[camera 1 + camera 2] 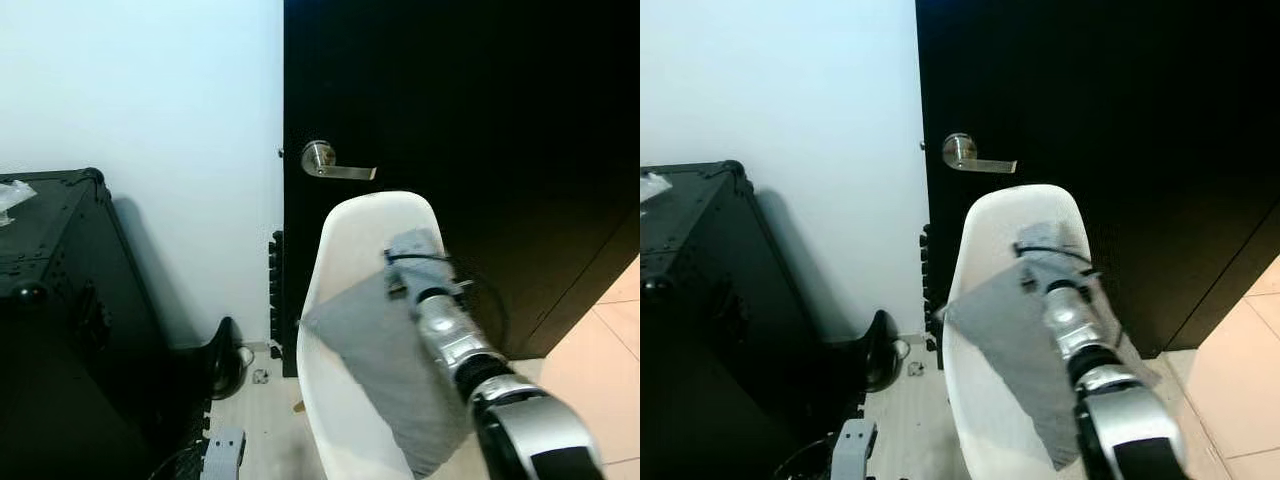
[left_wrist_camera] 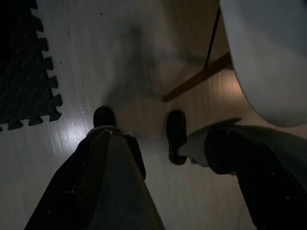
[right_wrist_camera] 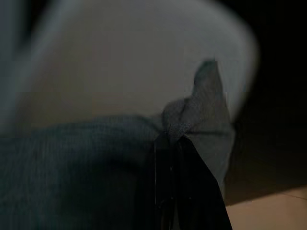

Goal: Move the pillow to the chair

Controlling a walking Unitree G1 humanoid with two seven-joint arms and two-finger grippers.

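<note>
The pillow (image 1: 385, 355) is grey, flat and limp. It hangs tilted over the chair (image 1: 340, 300), one corner pointing toward the left edge of the seat and its lower end drooping toward the front. Its upper corner is bunched up against the chair's backrest, pinched in the closed right pincer (image 3: 171, 136). The chair is a white moulded shell with a rounded back, standing in front of a dark door. In the left wrist view its wooden leg (image 2: 196, 79) shows beneath the seat.
</note>
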